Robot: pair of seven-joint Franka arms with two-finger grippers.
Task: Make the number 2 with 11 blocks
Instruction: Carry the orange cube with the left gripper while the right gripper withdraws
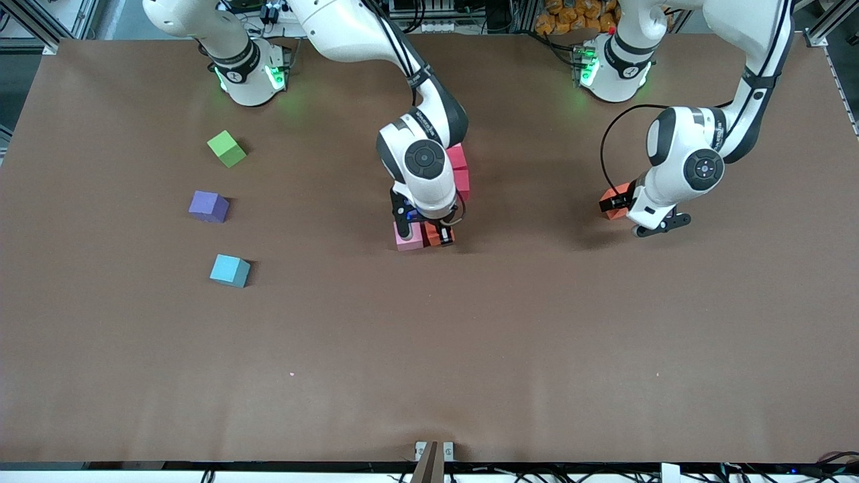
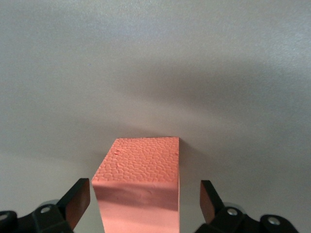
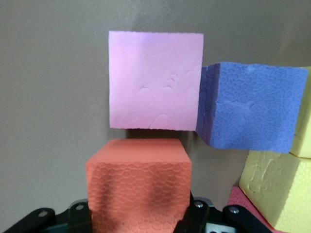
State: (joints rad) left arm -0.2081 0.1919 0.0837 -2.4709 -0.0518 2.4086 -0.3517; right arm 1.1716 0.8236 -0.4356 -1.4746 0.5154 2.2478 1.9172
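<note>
My right gripper [image 1: 439,233] [image 3: 138,213] is shut on an orange block [image 3: 138,179], low at the middle of the table beside a pink block [image 1: 408,238] [image 3: 155,80]. The right wrist view also shows a violet-blue block [image 3: 252,111] touching the pink one, and yellow blocks [image 3: 272,184]. Two red blocks [image 1: 458,161] lie under the right arm's wrist, and the arm hides most of the figure. My left gripper [image 1: 621,204] [image 2: 144,194] is open, straddling another orange block [image 1: 612,199] [image 2: 141,170] without touching it. A purple block [image 1: 209,206] and a blue block [image 1: 229,270] lie loose toward the right arm's end.
A green cube [image 1: 227,148] sits near the right arm's base, farther from the front camera than the purple block. A small bracket [image 1: 433,455] stands at the table's front edge.
</note>
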